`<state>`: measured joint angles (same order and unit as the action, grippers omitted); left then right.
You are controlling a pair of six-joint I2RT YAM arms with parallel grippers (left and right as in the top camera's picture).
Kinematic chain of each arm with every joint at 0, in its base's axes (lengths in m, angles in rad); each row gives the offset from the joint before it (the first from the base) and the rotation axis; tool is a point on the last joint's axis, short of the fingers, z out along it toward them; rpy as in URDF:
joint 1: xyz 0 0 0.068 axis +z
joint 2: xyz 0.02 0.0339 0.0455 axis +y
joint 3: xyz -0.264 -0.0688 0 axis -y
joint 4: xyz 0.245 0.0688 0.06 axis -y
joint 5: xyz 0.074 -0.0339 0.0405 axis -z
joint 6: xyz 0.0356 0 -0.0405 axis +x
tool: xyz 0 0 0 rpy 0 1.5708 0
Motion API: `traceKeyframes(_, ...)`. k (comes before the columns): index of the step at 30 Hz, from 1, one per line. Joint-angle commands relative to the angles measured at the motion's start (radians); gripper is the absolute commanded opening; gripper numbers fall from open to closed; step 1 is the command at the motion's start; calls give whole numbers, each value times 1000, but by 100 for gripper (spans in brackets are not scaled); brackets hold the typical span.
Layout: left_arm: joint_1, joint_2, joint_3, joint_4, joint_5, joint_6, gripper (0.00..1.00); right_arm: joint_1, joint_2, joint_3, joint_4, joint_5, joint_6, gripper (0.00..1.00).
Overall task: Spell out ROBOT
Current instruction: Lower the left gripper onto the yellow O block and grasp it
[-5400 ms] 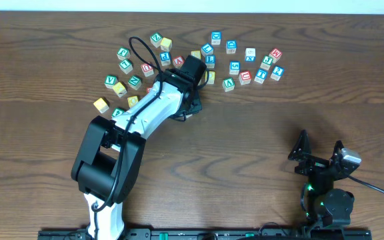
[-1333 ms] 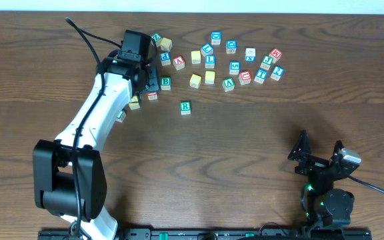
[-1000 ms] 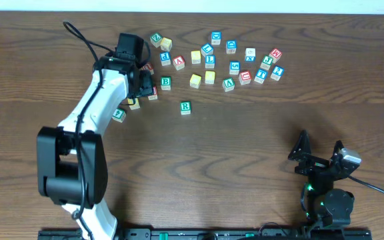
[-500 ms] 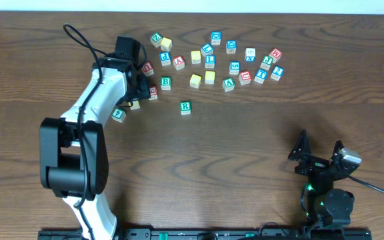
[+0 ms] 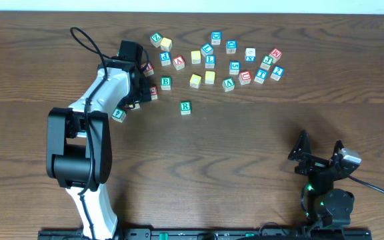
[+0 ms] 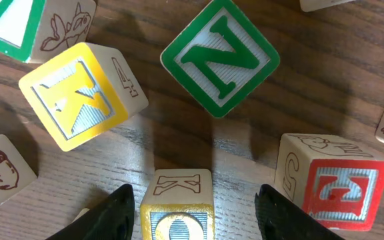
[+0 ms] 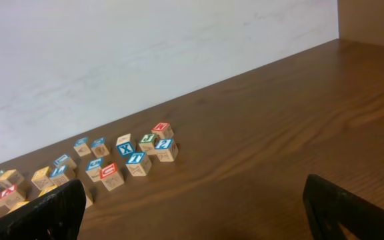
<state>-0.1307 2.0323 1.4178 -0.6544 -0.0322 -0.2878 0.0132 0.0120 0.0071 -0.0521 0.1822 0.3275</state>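
With the R block [image 5: 185, 107] set out alone, the left gripper [image 6: 196, 212] — jaws apart — is straddling the O block [image 6: 177, 190]; closing and lifting squarely is judged next.

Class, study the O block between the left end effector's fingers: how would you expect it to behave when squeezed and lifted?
The O block looks like rigid wood with flat sides, so it probably will not deform or roll. Small beside the left end effector's fingers, it is likely light. The neighbouring yellow K block sits close and may get nudged.
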Motion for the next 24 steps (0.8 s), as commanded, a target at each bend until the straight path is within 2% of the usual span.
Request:
traceKeyframes(1, 4, 5, -7, -3, -6, -2, 56, -10, -3, -2, -4, 2, -14, 99)
traceKeyframes(7, 4, 5, -7, -3, -6, -5, 50, -10, -3, -2, -4, 2, -14, 99)
traceKeyframes(16, 4, 6, -10, -2, -6, -28, 49, -10, -3, -2, -4, 2, -14, 99)
traceKeyframes(19, 4, 7, -10, -3, -6, -28, 45, -10, -3, -2, -4, 2, -14, 99)
traceKeyframes(24, 4, 7, -10, -3, -6, -28, 44, -10, -3, -2, -4, 2, -14, 99)
